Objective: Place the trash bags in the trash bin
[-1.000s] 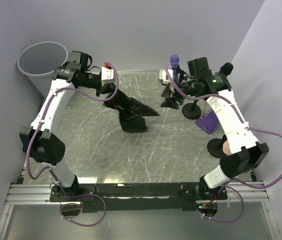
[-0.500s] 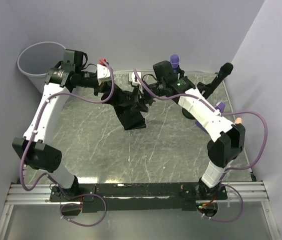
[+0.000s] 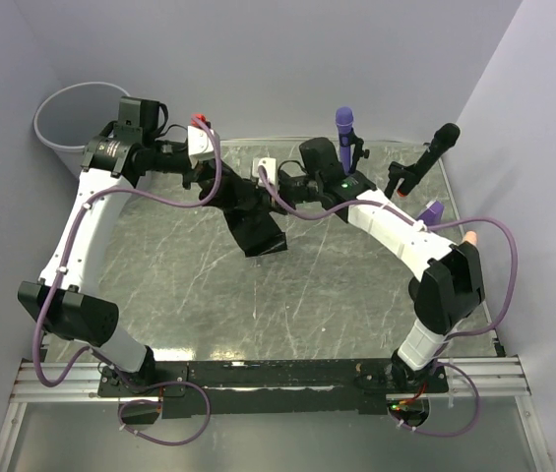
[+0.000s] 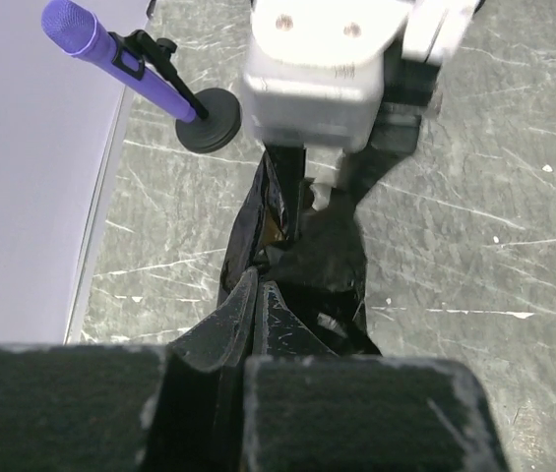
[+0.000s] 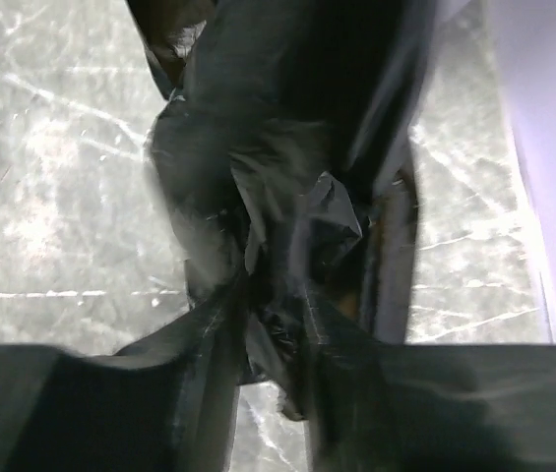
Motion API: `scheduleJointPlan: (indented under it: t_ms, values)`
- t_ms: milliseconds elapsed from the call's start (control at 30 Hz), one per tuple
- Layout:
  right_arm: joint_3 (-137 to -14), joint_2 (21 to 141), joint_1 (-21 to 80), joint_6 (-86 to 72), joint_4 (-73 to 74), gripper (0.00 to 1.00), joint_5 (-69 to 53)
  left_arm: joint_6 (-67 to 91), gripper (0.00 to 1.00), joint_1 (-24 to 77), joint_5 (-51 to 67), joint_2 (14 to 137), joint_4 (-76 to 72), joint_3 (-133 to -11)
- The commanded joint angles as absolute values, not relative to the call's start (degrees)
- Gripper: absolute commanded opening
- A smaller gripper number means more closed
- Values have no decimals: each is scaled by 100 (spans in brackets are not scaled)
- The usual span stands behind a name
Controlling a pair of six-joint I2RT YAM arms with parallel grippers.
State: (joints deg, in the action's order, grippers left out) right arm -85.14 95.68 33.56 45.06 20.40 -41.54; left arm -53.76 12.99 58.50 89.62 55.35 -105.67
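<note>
Change: right gripper (image 5: 273,295) has been brought from beside the purple microphone (image 3: 343,126) to the trash bag (image 3: 260,228).
Left gripper (image 4: 258,295): clamped on the bag.
Right fingers: narrowed onto bag folds.
Trash bin (image 3: 58,110): far-left corner, well apart from the bag.

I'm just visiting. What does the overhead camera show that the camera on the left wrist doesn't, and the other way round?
Only the overhead view shows the trash bin in the far left corner and the black microphone at the far right.

Only the left wrist view shows, up close, the left hand pinched shut on crumpled plastic.

Both show the black trash bag, the purple microphone on its stand, and the scratched table.
</note>
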Motion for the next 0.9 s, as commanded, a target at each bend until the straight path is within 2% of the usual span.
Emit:
scheduleJointPlan:
  t_ms: [0, 133, 233, 367, 400, 433, 467, 500, 600, 733, 800, 867]
  values:
    - [-8938, 9149, 3349, 4517, 1590, 26, -4394, -5405, 1, 1345, 5819, 8833, 5546, -10679]
    - [-9044, 9193, 3340, 4754, 1924, 6, -4447, -5344, 1, 1345, 5705, 8780, 5423, -10609]
    - [-9053, 9158, 3296, 4676, 1986, 0, -4421, -5282, 1, 1345, 5555, 8728, 5318, -10521]
    - [-9184, 9009, 3165, 4491, 2196, 0, -4508, -5125, 1, 1301, 5335, 8614, 5186, -10354]
    - [-9245, 8983, 3121, 4509, 2336, 0, -4578, -4994, 12, 1257, 5326, 8587, 5133, -10327]
    - [-9298, 8922, 3085, 4500, 2460, 0, -4649, -4766, 41, 1196, 5265, 8552, 5072, -10318]
    - [-9351, 8886, 3033, 4483, 2548, 0, -4702, -4590, 57, 1126, 5195, 8491, 4984, -10318]
    - [-9386, 8825, 2989, 4474, 2636, 0, -4772, -4527, 65, 986, 5168, 8429, 5001, -10310]
    - [-9527, 8693, 2927, 4596, 2969, 0, -4983, -4806, 75, 441, 5282, 8218, 5159, -10021]
    - [-9747, 8657, 2927, 4702, 3392, 0, -5168, -5553, 80, 79, 5493, 8016, 5186, -9415]
    - [-9852, 8692, 2927, 4685, 3524, 0, -5212, -5766, 83, 88, 5738, 7989, 4897, -9133]
    - [-9992, 8754, 2936, 4693, 3629, 0, -5221, -5076, 86, 175, 5949, 7981, 4056, -8878]
